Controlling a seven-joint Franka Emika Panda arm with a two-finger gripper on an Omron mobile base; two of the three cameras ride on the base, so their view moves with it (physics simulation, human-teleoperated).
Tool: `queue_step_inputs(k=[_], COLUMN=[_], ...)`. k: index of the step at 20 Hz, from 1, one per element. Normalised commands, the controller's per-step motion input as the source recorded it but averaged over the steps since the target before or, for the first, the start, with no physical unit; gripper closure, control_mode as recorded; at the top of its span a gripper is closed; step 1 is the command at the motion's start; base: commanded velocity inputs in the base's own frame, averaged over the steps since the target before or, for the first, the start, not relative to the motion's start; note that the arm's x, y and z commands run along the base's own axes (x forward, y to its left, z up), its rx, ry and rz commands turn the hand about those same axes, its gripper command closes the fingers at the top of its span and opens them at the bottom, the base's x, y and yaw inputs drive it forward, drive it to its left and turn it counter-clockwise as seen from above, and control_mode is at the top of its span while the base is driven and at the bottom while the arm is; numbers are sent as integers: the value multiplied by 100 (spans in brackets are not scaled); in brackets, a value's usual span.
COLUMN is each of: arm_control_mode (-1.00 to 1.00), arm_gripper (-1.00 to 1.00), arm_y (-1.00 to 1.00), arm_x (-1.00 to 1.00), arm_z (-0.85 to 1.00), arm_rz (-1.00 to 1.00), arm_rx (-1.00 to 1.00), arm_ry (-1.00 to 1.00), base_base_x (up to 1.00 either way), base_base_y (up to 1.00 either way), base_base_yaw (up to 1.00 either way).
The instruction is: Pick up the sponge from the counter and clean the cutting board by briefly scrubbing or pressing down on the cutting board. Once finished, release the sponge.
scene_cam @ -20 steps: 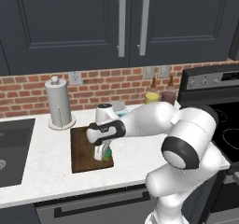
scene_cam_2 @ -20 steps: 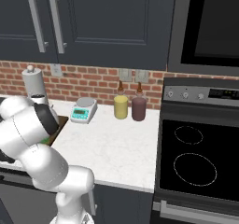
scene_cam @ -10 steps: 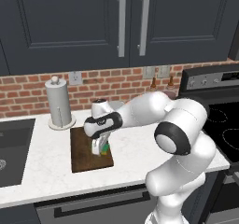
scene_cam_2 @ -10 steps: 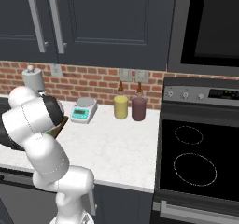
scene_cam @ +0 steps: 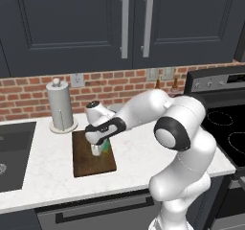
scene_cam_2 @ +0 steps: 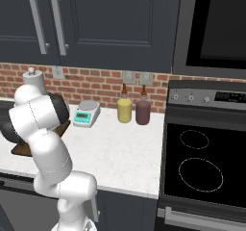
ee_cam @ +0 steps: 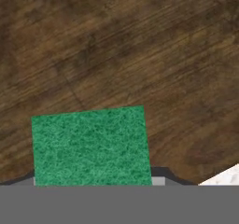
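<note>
The green sponge [ee_cam: 91, 146] lies flat on the dark brown cutting board [ee_cam: 116, 55]. My gripper [ee_cam: 93, 181] points straight down over it, and its fingertips [ee_cam: 160, 177] stand against the sponge's two sides. In the left base view the gripper [scene_cam: 97, 150] is low over the middle of the cutting board [scene_cam: 91, 166], with the sponge [scene_cam: 106, 145] showing green beside the fingers. The board rests on the white counter [scene_cam: 139, 152], in front of the paper towel roll. In the right base view my arm covers most of the board [scene_cam_2: 20, 148].
A paper towel holder [scene_cam: 61, 107] stands just behind the board. The sink [scene_cam: 12, 152] is to the left and the black stovetop [scene_cam: 229, 128] to the right. A white scale [scene_cam_2: 86, 113] and two bottles [scene_cam_2: 124, 109] stand at the brick wall.
The hand has slid a little to the left across the board with the sponge under it. The arm's elbow has moved up and to the left in the left base view.
</note>
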Motion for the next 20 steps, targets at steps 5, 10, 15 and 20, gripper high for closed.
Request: queue_step_inputs(k=[5,10,15,20], arm_control_mode=[-100,-100,-100,-100], arm_gripper=[100,100,100,100], arm_y=[-14,-23,-27,1], arm_x=[55,71,81,27], arm_z=[-5,-3,-9,-21], arm_rz=[0,0,0,10], arm_rx=[-5,2,2,0], arm_ry=[-19,-7,0,0], base_base_x=[0,0,0,0], base_base_y=[0,0,0,0], base_base_yaw=[0,0,0,0])
